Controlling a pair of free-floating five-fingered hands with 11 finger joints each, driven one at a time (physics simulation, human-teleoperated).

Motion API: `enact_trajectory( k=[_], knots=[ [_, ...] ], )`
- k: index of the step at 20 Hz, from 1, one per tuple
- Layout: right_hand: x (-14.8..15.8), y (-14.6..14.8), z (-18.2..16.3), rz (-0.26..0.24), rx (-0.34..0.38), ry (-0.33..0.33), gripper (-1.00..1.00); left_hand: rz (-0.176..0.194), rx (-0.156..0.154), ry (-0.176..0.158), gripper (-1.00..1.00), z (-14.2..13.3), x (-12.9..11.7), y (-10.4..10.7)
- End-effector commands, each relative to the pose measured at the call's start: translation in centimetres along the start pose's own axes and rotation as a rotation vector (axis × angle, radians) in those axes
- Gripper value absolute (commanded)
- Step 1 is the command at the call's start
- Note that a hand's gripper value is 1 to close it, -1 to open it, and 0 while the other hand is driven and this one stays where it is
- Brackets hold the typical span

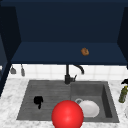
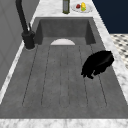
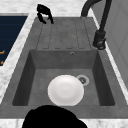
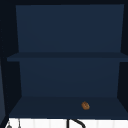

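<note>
You are hovering your left hand [image 1: 38, 100], fingers curled on nothing, over the grey ribbed drainboard [image 1: 45, 92], nearest the round white ceramic plate [image 1: 89, 108] lying in the basin: likely slippery, breakable, best gripped at its rim.

The grey sink unit [image 1: 30, 110] is set into a marbled worktop [image 1: 7, 105]. Its left part is a ribbed draining board [image 2: 62, 82]; its right part is a deeper basin [image 3: 100, 82] with 1 white plate [image 3: 65, 90] lying on the bottom beside the drain [image 3: 82, 80]. A black tap [image 1: 68, 75] stands at the back edge. At the worktop's right edge stands a green bottle [image 1: 123, 93]. Above, a dark blue shelf [image 4: 37, 108] carries 1 small brown item [image 4: 85, 105] right of its middle.
</note>
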Motion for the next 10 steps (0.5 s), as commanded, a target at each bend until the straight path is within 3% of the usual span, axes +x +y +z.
enact_trajectory(
  k=[1,6,10],
  knots=[
    [0.1,0.5,2.0,-0.009,-0.005,-0.042,-1.0,0.0,0.0,0.0,0.0,0.0,0.0,0.0],
    [0.6,0.5,3.1,0.012,-0.003,-0.071,-1.0,0.0,0.0,0.0,0.0,0.0,0.0,0.0],
    [1.9,-1.1,3.3,0.033,0.001,-0.071,-1.0,0.0,0.0,0.0,0.0,0.0,0.0,0.0]
  ],
)
